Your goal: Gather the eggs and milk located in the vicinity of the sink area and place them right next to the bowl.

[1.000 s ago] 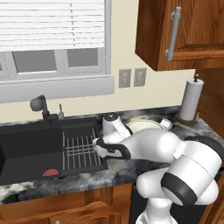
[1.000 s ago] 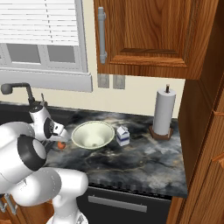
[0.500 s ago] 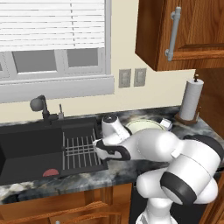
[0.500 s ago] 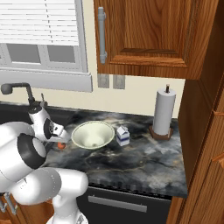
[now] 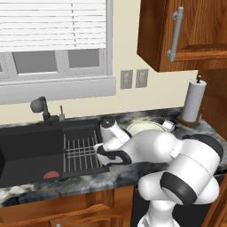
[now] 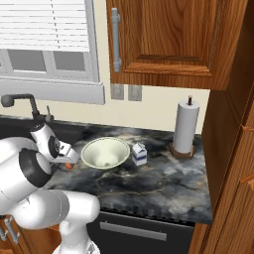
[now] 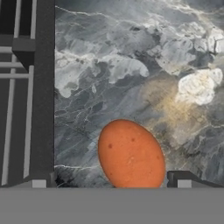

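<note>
Milk [image 6: 139, 153] just beside bowl [image 6: 105, 152]

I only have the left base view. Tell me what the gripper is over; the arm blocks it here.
Observer: In the hand view an orange-brown egg lies on the marble counter, between the two finger tips, jaws wide open, not touching it.
Operator: Say where the egg sits relative to the bowl.
Observer: In the right base view it lies on the counter beside the pale greenish-white bowl, on the sink side, apart from the rim.
Operator: Report the milk.
Observer: The milk carton stands upright on the bowl's other side, close to it, toward the paper-towel roll.
</note>
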### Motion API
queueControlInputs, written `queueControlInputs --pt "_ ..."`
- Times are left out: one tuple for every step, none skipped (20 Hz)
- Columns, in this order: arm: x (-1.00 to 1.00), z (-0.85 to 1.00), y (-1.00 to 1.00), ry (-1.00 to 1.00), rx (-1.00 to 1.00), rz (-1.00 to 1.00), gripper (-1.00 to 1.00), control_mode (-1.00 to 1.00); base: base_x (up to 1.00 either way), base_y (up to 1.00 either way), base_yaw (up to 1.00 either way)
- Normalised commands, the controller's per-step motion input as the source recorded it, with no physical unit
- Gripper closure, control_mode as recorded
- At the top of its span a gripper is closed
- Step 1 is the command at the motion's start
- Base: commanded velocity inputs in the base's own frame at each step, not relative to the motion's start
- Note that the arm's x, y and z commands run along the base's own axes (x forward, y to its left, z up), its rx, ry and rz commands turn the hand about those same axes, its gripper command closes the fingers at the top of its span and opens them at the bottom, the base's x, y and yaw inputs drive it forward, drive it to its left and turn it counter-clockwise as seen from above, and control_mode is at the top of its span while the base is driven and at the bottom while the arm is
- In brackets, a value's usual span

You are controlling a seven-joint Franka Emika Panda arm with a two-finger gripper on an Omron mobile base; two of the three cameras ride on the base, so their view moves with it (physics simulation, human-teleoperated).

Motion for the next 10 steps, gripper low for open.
queueControlInputs --pt "0.0 -0.01 0.0 0.0 -0.04 -0.02 -1.0 -1.0 0.0 0.0 0.0" --pt "0.0 -0.04 0.0 0.0 -0.04 -0.02 -1.0 -1.0 0.0 0.0 0.0" --pt "0.0 -0.08 0.0 0.0 -0.05 -0.03 -1.0 -1.0 0.0 0.0 0.0" --pt "0.0 -0.08 0.0 0.0 -0.05 -0.03 -1.0 -1.0 0.0 0.0 0.0" --pt "0.0 -0.11 0.0 0.0 -0.06 -0.03 -1.0 -1.0 0.0 0.0 0.0" --pt "0.0 -0.09 0.0 0.0 -0.06 -0.03 -1.0 -1.0 0.0 0.0 0.0" --pt "0.0 -0.08 0.0 0.0 -0.07 -0.03 -1.0 -1.0 0.0 0.0 0.0" --pt "0.0 -0.04 0.0 0.0 -0.07 -0.04 -1.0 -1.0 0.0 0.0 0.0" --pt "0.0 -0.02 0.0 0.0 -0.07 -0.04 -1.0 -1.0 0.0 0.0 0.0" --pt "0.0 0.0 0.0 0.0 -0.07 -0.04 -1.0 -1.0 0.0 0.0 0.0"
